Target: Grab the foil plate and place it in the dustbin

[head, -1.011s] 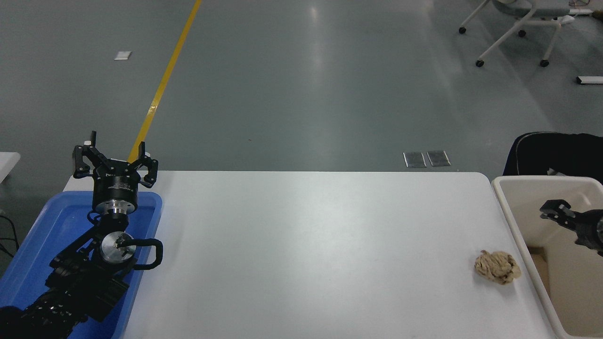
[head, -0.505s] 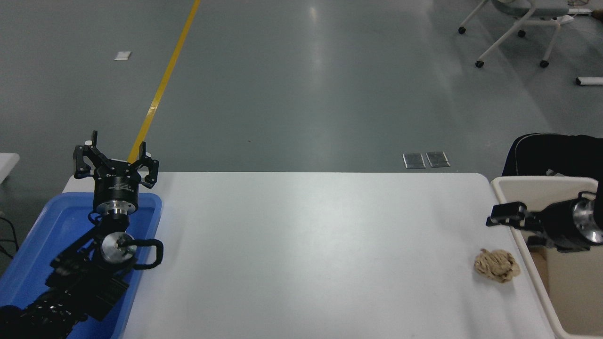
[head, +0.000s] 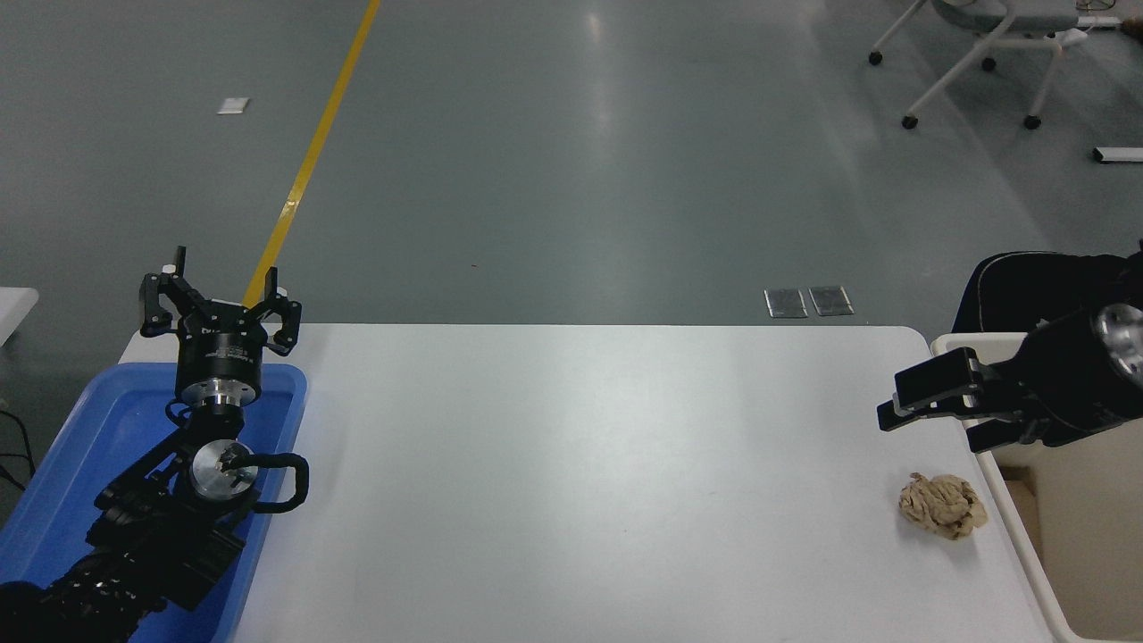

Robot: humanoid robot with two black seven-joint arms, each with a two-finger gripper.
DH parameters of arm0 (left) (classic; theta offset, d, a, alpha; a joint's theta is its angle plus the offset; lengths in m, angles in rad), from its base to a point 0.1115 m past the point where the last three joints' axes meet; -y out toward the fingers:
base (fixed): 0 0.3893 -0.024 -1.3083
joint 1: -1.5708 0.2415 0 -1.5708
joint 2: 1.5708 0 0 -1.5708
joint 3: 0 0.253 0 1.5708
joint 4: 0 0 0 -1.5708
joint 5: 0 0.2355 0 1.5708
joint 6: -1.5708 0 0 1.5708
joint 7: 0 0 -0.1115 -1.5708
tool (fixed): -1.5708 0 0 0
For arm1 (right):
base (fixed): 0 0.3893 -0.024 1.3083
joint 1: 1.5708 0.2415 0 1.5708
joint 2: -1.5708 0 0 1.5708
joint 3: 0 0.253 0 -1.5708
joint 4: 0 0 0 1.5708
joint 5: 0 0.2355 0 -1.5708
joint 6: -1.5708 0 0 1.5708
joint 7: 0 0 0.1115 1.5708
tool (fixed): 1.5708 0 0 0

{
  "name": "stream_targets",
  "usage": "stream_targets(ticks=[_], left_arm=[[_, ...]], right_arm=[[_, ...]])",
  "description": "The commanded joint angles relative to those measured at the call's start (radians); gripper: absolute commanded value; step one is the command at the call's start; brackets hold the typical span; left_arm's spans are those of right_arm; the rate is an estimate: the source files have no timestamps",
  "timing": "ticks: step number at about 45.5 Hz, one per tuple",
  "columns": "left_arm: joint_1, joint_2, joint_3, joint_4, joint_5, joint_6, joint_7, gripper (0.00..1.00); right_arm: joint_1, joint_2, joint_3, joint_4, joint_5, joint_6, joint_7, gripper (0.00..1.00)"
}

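Observation:
No foil plate shows anywhere; the table holds none, and the visible part of the dustbin's inside shows none. The cream dustbin [head: 1029,546] stands at the table's right end, partly cut off by the picture edge. My right gripper [head: 893,402] is open and empty. It hangs above the table's right end, just left of the bin's rim, pointing mostly down. My left gripper [head: 216,299] is open and parked over the blue tray [head: 54,482] at the lower left.
A small crumpled tan paper ball [head: 943,506] lies on the white table [head: 580,464] just left of the bin, below my right gripper. A black bag or seat back [head: 1018,286] stands behind the bin. An office chair [head: 982,45] stands far back on the right.
My right gripper rose out of the dustbin and moved left over its rim to above the table's right end. The left arm and paper ball stayed put.

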Motion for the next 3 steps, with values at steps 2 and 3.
stream_targets(ticks=[2,3], left_arm=[[0.000,0.000,-0.001,0.000,0.000,0.000,0.001,0.99],[0.000,0.000,0.000,0.000,0.000,0.000,-0.001,0.99]], right_arm=[[0.060,-0.003,-0.012,0.015,0.015,0.041,-0.091,1.00],[0.062,-0.005,-0.012,0.015,0.015,0.041,-0.109,1.00]])
